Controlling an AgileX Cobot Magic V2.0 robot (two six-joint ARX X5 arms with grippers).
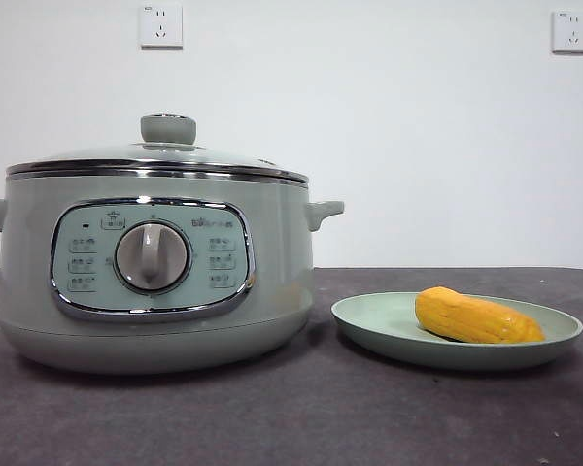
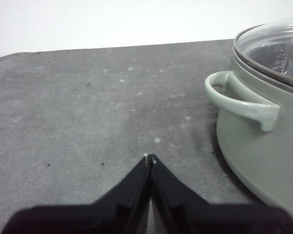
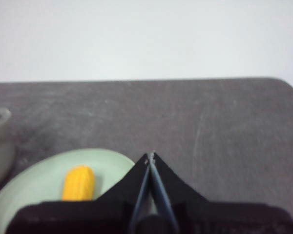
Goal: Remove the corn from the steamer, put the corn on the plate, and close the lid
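Closest to the front camera stands the steamer (image 1: 155, 277), the largest thing on the dark grey table (image 1: 301, 417). It is a round sage-green pot with a chrome-framed control panel (image 1: 151, 258) and a silver dial (image 1: 152, 256) at its middle, and a small handle juts from each side. Its lid (image 1: 160, 160) sits flat on the rim, steel edge all round, with the pale green knob (image 1: 168, 127) upright on top; the pot is closed.

Just beside the steamer, apart from its base by a narrow gap, lies the plate (image 1: 369, 325), shallow and pale green. Corn (image 1: 478, 317) rests on it, lying on its side toward the half farther from the steamer, one rounded end pointing at the pot.

Neither arm shows in the front view. Seen from its wrist camera, the left gripper (image 2: 150, 157) hangs over bare table near the steamer's side handle (image 2: 244, 100), jaws pressed together tip to tip, holding nothing and touching nothing. From the right wrist camera, the right gripper (image 3: 151, 155) hangs above the table at the plate's edge, jaws likewise closed to a point and empty; the corn lies apart from them on the plate.

Two white wall sockets (image 1: 161, 25) sit high on the pale wall (image 1: 389, 136) behind.
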